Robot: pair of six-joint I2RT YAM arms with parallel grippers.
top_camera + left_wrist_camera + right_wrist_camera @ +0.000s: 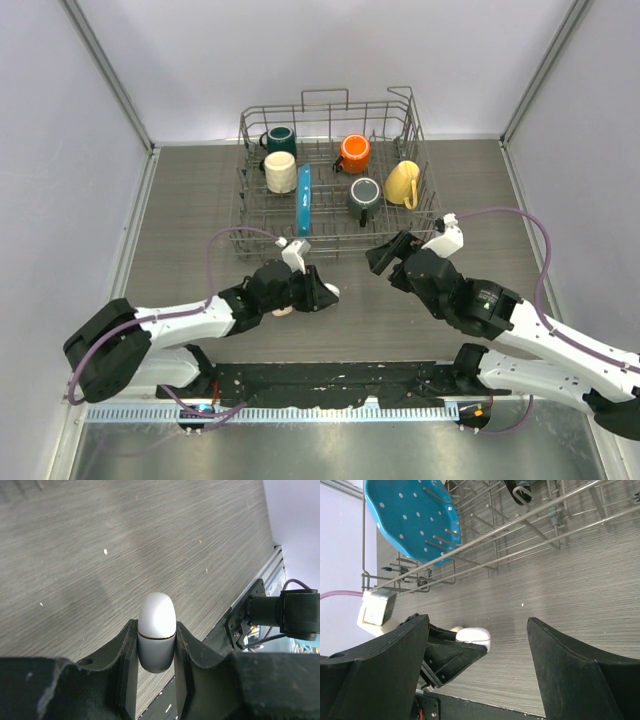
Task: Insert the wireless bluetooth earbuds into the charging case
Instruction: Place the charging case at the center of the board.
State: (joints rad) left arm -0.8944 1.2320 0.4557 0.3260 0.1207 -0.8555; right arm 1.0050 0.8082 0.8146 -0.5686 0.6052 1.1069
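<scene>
The left gripper [320,292] is clenched on the charging case [157,615], a smooth white capsule held by its lower half. The lid seam sits just above the fingers, and the lid looks closed. The right gripper [388,255] hangs spread and empty just right of the case, near the dish rack [330,105]. A pale pink-beige piece [282,311], possibly one of the wireless bluetooth earbuds, lies on the table [200,200] under the left wrist; no other earbud shows. Such buds are likely light, stiff and slick. They are probably best pinched across the stem, gently, since a rounded shell can squirt free.
</scene>
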